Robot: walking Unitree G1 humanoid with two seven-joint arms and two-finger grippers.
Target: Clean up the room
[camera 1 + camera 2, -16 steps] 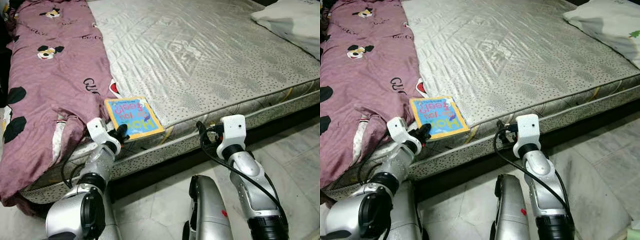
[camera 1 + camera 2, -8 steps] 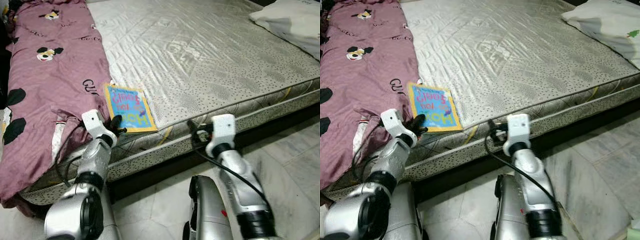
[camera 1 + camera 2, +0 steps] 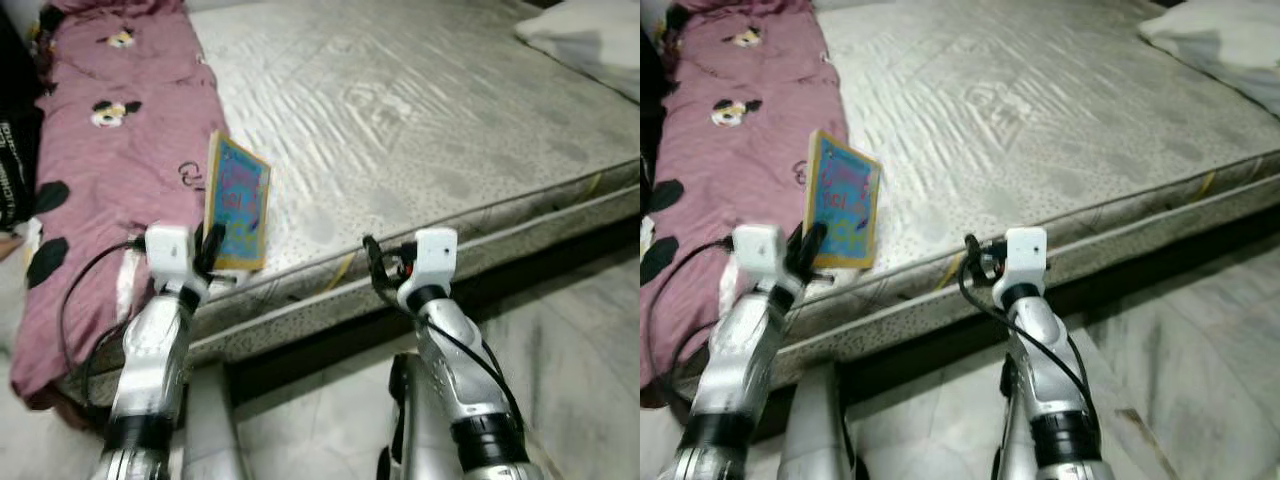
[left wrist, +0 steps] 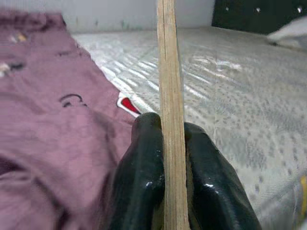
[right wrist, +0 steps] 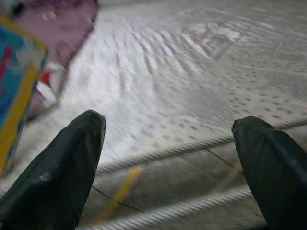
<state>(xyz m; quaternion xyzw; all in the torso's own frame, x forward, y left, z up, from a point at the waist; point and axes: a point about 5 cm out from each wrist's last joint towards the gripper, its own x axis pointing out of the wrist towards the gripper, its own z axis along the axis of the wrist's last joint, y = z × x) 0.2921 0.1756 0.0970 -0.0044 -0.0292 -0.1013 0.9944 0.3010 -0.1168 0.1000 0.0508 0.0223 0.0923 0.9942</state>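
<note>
Now upright, book (image 3: 237, 203) lifted off mattress (image 3: 420, 120), pinched in left tool (image 4: 165, 158), right tool (image 5: 168, 158) wide.

Even indoor light, mild motion blur.

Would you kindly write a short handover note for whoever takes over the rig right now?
Left end effector: shut on the book, held upright on edge above the mattress near its front corner, beside the purple blanket.
Right end effector: open, holding nothing, at the mattress's front edge.
Done: book gripped and off the bed.
Left: put the book away; the blanket lies crumpled along the robot's left side of the bed, and a white pillow sits at the far right corner.
</note>
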